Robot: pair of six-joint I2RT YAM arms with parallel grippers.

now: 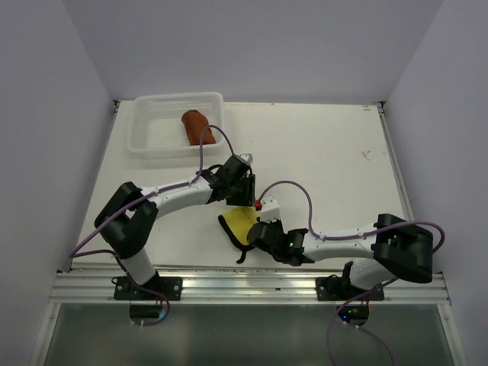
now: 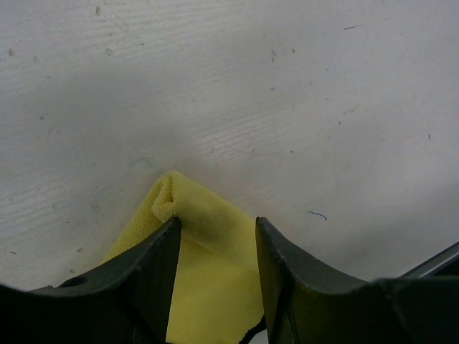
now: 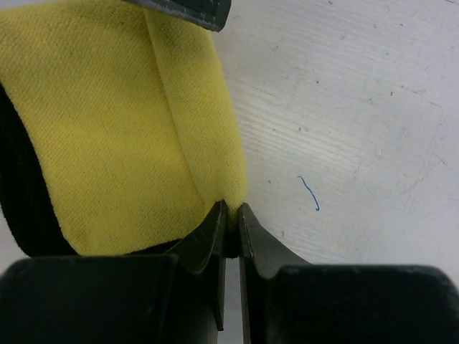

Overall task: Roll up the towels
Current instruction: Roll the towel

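Observation:
The yellow towel [image 1: 241,222] lies on the table near the front edge, its right edge folded over into a low roll, its dark brown hem [image 3: 25,201] at the left. My right gripper [image 3: 231,209] is shut on the near end of that fold [image 3: 208,129]. My left gripper [image 2: 217,228] is open, its fingers straddling the far end of the fold [image 2: 208,218] without pinching it. In the top view the left gripper [image 1: 236,195] and the right gripper [image 1: 257,229] stand at opposite ends of the towel. The rust-brown towel [image 1: 197,126] lies rolled in the basket.
The white mesh basket [image 1: 156,133] stands at the back left of the white table [image 1: 328,160]. The table's metal front rail [image 1: 252,286] runs just below the yellow towel. A left finger tip [image 3: 188,10] shows at the top of the right wrist view.

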